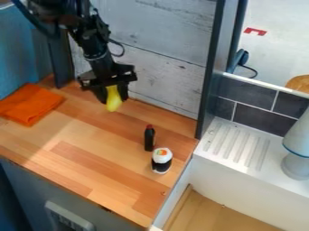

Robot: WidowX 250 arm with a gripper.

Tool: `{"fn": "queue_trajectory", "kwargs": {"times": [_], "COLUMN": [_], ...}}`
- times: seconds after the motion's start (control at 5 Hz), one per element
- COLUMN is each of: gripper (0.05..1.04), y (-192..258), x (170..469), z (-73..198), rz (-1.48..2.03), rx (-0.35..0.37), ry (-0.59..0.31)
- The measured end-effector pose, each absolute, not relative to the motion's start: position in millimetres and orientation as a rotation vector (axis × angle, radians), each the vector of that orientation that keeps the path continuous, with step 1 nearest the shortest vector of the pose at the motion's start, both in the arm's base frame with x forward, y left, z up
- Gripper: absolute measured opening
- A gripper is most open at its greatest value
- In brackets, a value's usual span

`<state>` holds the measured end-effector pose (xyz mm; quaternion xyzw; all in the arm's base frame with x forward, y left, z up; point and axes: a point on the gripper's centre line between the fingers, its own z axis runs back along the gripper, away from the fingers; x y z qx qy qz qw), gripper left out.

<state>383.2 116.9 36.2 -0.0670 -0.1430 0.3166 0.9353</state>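
- Black two-finger gripper [113, 96] gripping yellow oblong object [113, 100], fingers parting only its width, hanging over brown wooden table [91, 155].
- Folded orange cloth [29, 106] lying left.
- Black red-capped bottle [149, 139] standing beside white-and-black sushi-roll toy [161, 160].

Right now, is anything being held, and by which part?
The gripper holds a yellow object by its upper part, the lower end sticking out below.
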Motion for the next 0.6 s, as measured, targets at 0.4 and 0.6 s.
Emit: {"fn": "queue_trajectory", "kwargs": {"times": [0.4,0.6], "gripper": [0.59,0.59], "y": [87,85], "x": [400,414], "z": [0,-9], "rz": [0.766,0.756], "rx": [-0.128,-0.123], "ry": [-0.277,-0.309]}}
